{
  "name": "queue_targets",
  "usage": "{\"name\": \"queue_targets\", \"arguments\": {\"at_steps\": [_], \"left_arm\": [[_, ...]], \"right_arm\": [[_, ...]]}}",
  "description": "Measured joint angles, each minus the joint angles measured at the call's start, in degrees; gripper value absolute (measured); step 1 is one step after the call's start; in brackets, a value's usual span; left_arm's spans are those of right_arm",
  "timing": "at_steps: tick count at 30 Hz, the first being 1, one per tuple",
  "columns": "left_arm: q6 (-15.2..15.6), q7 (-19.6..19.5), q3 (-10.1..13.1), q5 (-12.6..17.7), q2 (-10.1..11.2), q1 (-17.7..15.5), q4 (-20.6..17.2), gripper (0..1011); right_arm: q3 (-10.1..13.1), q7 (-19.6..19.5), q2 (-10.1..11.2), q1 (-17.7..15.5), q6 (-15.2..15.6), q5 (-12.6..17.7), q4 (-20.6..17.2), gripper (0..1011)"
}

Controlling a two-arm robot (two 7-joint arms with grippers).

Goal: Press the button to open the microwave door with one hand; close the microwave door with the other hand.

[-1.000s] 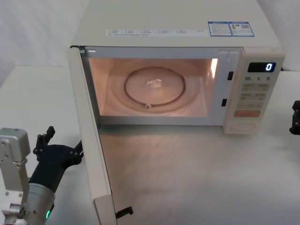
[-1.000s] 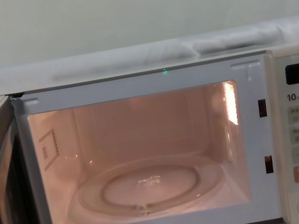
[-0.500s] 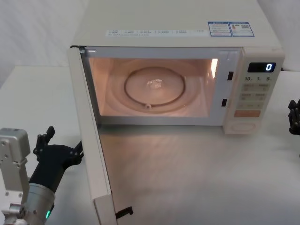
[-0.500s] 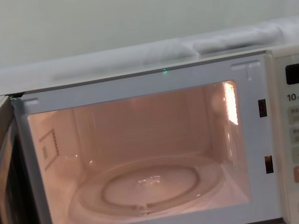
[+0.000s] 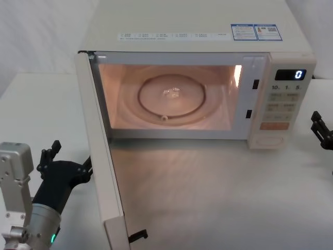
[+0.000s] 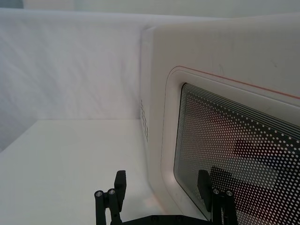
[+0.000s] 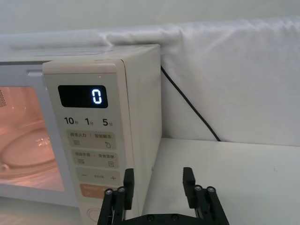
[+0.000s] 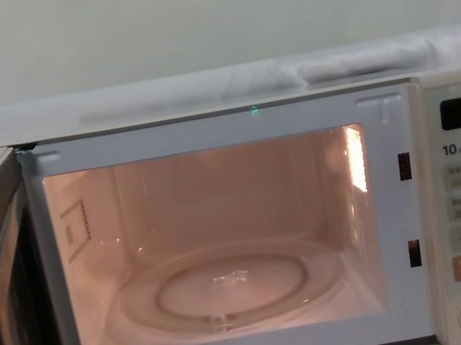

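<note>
Left of the open door (image 5: 101, 172), the left gripper (image 5: 66, 161), fingers spread, should push its outer face, probably touching already; right gripper (image 7: 157, 185) spread, idle.

The right gripper (image 5: 321, 130) now sits farther in from the head view's right edge than a second ago, closer to the control panel (image 5: 281, 107), and slightly higher. Half a second ago it was nearer the edge. Its fingers now appear slanted and spread apart, beside the microwave's right side, not touching it.
</note>
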Motion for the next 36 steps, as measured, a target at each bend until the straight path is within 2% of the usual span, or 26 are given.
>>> {"name": "queue_targets", "arguments": {"at_steps": [2, 3, 5, 13, 36], "left_arm": [[0.0, 0.0, 0.0, 0.0, 0.0, 0.0, 0.0, 1001], [0.0, 0.0, 0.0, 0.0, 0.0, 0.0, 0.0, 1001], [0.0, 0.0, 0.0, 0.0, 0.0, 0.0, 0.0, 1001], [0.0, 0.0, 0.0, 0.0, 0.0, 0.0, 0.0, 1001], [0.0, 0.0, 0.01, 0.0, 0.0, 0.0, 0.0, 1001]], "right_arm": [[0.0, -0.02, -0.01, 0.0, 0.0, -0.02, 0.0, 728], [0.0, -0.02, -0.01, 0.0, 0.0, -0.02, 0.0, 728], [0.0, -0.03, -0.02, 0.0, 0.0, -0.03, 0.0, 824], [0.0, -0.07, -0.04, 0.0, 0.01, -0.05, 0.0, 1002], [0.0, -0.08, -0.05, 0.0, 0.0, -0.05, -0.01, 1002]]}}
